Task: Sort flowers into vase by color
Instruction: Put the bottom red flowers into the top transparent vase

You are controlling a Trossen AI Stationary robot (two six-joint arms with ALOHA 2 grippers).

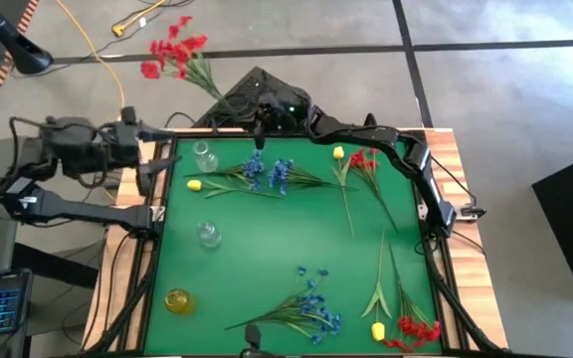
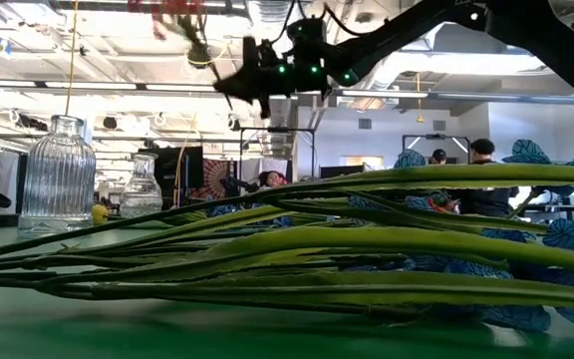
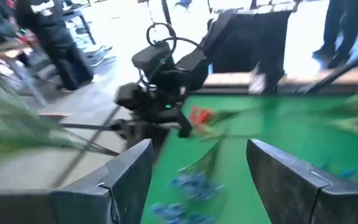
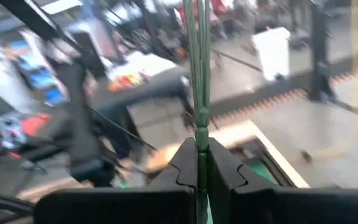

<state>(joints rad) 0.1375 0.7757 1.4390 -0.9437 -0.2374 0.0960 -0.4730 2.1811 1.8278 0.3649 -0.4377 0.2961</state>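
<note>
Nearest, blue sprays [image 1: 267, 175] lie flat on the green worktop [image 1: 267, 259] beside two clear vases [image 1: 205, 156]. The left claw [image 3: 197, 180] hangs wide open at the worktop's left edge. Farther back, the right claw [image 4: 201, 163] is clamped on the red flower stem [image 4: 199, 74] — blossoms [image 1: 172, 50] out past the far edge. I'd swing it upright over a vase and lower slowly — that thin stem could slip.

Green-topped table [image 1: 267, 249] with wood edges, frame centre. Lying on it: blue sprays [image 1: 267, 175] upper middle with yellow tulip bud [image 1: 193, 185] at their left; red spray [image 1: 365, 161] and another yellow bud [image 1: 338, 152] upper right; blue spray [image 1: 311, 306] bottom centre; red spray [image 1: 418, 331] plus yellow bud [image 1: 377, 331] bottom right. Two clear glass vases [image 1: 205, 156] and one yellow vase [image 1: 178, 300] stand down the left side.
</note>
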